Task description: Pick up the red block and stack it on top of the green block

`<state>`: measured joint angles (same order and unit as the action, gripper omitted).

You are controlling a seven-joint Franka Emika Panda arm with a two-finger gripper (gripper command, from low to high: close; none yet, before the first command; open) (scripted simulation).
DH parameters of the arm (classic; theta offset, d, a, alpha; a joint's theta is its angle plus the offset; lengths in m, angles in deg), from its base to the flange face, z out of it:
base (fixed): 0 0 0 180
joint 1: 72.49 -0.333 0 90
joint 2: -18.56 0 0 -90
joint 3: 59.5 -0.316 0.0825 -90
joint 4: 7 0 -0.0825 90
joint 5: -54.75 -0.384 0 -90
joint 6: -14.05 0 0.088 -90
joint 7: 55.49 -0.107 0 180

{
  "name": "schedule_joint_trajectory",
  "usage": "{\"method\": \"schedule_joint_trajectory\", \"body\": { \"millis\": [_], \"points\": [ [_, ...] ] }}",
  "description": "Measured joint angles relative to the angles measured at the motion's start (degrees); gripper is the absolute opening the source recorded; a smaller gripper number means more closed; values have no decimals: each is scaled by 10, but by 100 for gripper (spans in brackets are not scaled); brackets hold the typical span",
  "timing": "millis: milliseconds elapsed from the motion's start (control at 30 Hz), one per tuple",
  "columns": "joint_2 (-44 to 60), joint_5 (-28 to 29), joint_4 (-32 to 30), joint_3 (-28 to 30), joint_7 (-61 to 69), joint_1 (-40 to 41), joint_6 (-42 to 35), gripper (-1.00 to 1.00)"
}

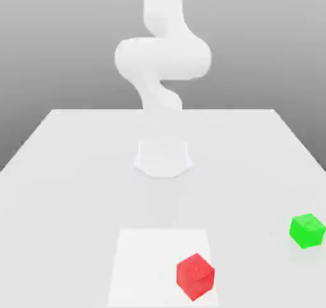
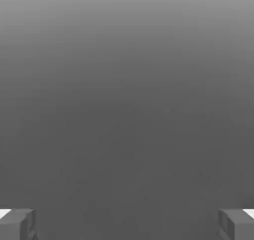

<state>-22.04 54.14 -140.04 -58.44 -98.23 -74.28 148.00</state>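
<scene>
Arm (image 1: 162,55) cut off by exterior view's top edge. Hand view crops both fingertips (image 2: 17,224) at the frame's edges; gripper (image 2: 127,225) body out of frame.

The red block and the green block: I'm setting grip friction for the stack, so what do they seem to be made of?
Red block: a smooth, matte solid, possibly plastic or painted wood; the faces are flat, evenly coloured and without grain or shine. Green block: the same look, uniform colour with soft shading only. Both are simulator renders, so the true material stays open.
</scene>
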Motion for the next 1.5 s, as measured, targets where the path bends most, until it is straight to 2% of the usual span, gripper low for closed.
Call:
{"method": "schedule_joint_trajectory", "body": {
  "millis": [500, 767, 933, 967, 1200, 1367, 1500],
  "points": [
    [316, -39, -76, 29, 188, -76, 130, 0],
    [480, -17, -116, 24, 256, -93, 200, 0],
    [583, -21, -110, 18, 272, -90, 278, 0],
    [602, -24, -107, 15, 274, -88, 294, -100],
    [606, -23, -106, 14, 274, -87, 297, -100],
    [518, -10, -120, 22, 262, -93, 223, -100],
    [490, 0, -124, -17, 182, -146, 198, -100]
  ]
}}
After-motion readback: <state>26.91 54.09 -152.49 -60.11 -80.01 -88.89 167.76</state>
